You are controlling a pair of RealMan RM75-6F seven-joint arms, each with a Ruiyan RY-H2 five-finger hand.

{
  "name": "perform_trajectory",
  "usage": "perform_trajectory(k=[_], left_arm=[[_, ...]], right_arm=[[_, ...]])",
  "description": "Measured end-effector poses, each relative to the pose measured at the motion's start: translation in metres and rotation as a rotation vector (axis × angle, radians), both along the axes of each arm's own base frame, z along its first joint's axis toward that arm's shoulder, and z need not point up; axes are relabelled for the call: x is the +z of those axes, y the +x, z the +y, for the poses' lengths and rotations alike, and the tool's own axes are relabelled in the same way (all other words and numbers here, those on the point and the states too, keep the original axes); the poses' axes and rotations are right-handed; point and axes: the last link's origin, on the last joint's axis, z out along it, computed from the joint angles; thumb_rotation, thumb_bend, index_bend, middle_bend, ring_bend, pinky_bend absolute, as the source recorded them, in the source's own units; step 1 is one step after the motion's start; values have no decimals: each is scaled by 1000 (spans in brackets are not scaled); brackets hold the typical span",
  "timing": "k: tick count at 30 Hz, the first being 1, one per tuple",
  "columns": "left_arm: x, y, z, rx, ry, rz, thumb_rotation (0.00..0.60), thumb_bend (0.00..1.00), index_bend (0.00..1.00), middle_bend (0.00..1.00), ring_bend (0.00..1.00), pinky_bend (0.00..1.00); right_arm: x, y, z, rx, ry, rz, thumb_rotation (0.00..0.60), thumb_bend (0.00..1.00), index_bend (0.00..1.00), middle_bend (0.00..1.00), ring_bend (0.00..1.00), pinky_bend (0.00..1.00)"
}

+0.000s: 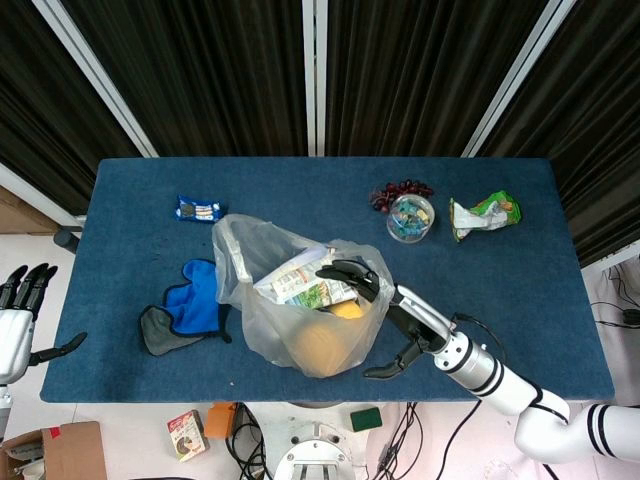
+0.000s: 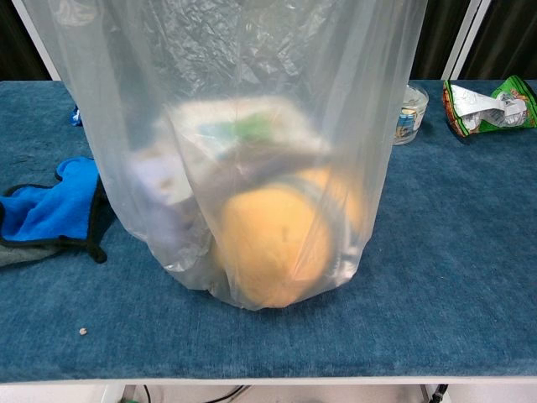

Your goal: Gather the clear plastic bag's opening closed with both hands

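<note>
right hand (image 1: 385, 305): fingers spread at clear plastic bag (image 1: 300, 300) rim, gripped nothing.
left hand (image 1: 18, 320): open, off table (image 1: 480, 300).
risk: one-sided pull could tip bag.

Bag (image 1: 300, 300) stands mid-table; cloth (image 1: 190, 305) left of it; jar (image 1: 410, 218) behind-right.

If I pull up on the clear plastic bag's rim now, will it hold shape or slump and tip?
The clear plastic bag looks thin and crinkled, so its rim will probably collapse and bunch. The round orange item and printed packets inside likely weigh the bottom down, though the round one may roll. The right hand sits at the rim; the film may be slippery.
</note>
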Motion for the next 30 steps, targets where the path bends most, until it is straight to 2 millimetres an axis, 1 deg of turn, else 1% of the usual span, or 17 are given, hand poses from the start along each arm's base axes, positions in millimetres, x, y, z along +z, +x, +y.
perform_trajectory(k=[8,11,14,17,20,23,24,25,27,30], left_arm=[[4,3,2,-25,19,-9,431,90,93,98,26,197],[10,6,6,-49,39,-10,478,91,92,98,26,198],[20,12,17,-90,73,-15,488,91,71,98,30,199],[34,23,34,-155,132,-37,476,91,55,98,57,211],[47,39,56,-241,186,-97,476,91,50,98,60,212],[58,63,79,-348,205,-191,473,89,47,101,60,212],[61,75,88,-396,202,-227,468,83,46,108,60,212],[63,85,95,-432,195,-247,465,78,46,112,60,212],[64,108,105,-504,172,-281,439,64,45,123,60,193],[60,135,113,-578,127,-331,395,54,45,136,60,146]], right_arm=[[-5,0,1,7,9,17,568,103,0,76,0,0],[-5,-1,2,5,10,21,569,103,0,76,0,0],[-6,-1,3,4,13,26,568,104,0,75,0,0],[-7,0,4,7,18,35,567,104,0,75,0,0],[-8,1,6,11,17,42,568,103,0,74,0,0],[-9,2,7,11,12,47,569,103,0,73,0,0],[-9,3,7,10,10,49,568,103,0,73,0,0],[-9,3,7,8,9,50,569,104,0,73,0,0],[-10,4,7,7,6,54,568,104,0,73,0,0],[-11,7,7,10,4,62,568,103,0,73,0,0]])
